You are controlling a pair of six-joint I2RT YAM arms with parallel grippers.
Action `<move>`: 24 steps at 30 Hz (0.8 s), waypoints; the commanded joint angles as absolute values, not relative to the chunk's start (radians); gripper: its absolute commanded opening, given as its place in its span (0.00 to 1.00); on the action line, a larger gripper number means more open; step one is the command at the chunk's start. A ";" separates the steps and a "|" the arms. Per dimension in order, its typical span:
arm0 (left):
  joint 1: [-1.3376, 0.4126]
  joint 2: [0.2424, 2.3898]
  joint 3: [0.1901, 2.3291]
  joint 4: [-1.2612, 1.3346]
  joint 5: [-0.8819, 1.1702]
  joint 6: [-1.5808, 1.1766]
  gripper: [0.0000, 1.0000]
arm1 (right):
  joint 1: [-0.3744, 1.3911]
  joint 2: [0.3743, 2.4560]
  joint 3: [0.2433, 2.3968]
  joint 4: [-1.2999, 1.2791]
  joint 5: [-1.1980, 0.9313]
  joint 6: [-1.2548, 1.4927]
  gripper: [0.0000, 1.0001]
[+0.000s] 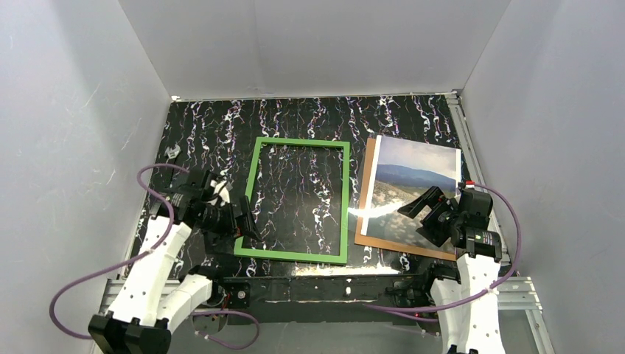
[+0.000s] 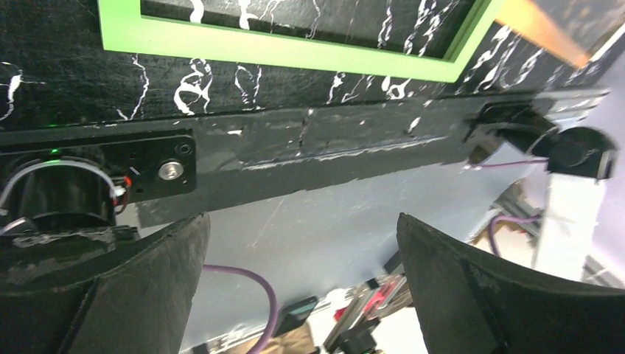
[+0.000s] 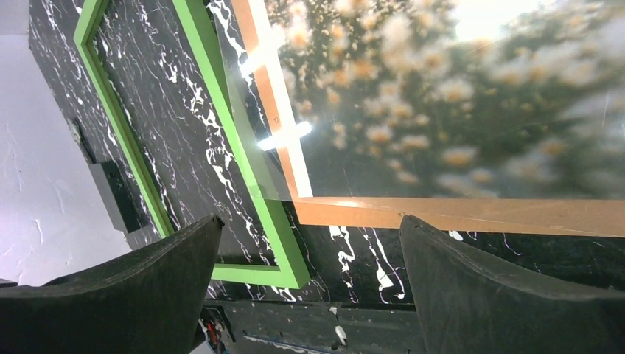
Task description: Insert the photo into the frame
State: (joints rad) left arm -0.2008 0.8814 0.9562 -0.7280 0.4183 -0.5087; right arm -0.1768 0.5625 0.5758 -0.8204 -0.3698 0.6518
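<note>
The left arm (image 1: 158,251) reaches forward from its base at the near left corner, elbow bent, wrist turned inward towards the middle of the bench (image 1: 221,133). The left fingers (image 1: 247,220) hang wide apart and hold nothing, just beside the near left corner of the frame (image 1: 345,199). The right arm (image 1: 475,287) rises steeply from its base, and the right fingers (image 1: 421,204) are likewise spread fully and hold nothing, poised over the near part of the photo (image 1: 413,173).

The frame lies flat in the middle of the bench, with the bare surface showing through its opening. The photo lies picture side up just to its right, resting on a brown backing board (image 1: 363,199) whose left and near edges stick out from under it. A bright glare falls on the photo's left edge.

The bench is black with white marbled streaks. Plain pale grey walls (image 1: 317,44) close it in at the left, back and right. Purple cables (image 1: 96,276) loop from both arms.
</note>
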 commanded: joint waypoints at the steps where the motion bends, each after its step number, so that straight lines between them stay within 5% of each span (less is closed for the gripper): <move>1: -0.323 0.944 1.016 -0.846 0.316 -0.500 1.00 | -0.182 0.564 0.613 -0.832 -0.365 0.655 1.00; 13: -0.759 1.139 1.222 -0.821 -0.029 -0.542 1.00 | -0.181 0.525 0.629 -0.895 -0.322 0.664 1.00; 24: -0.909 1.223 1.125 -0.353 0.082 -0.637 1.00 | -0.182 0.550 0.604 -0.865 -0.335 0.677 0.96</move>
State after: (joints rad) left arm -0.8898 1.2026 1.1809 -0.4782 0.0380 -0.5858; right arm -0.1768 0.5365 0.5987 -0.8959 -0.3244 0.6632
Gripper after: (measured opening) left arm 0.995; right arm 0.972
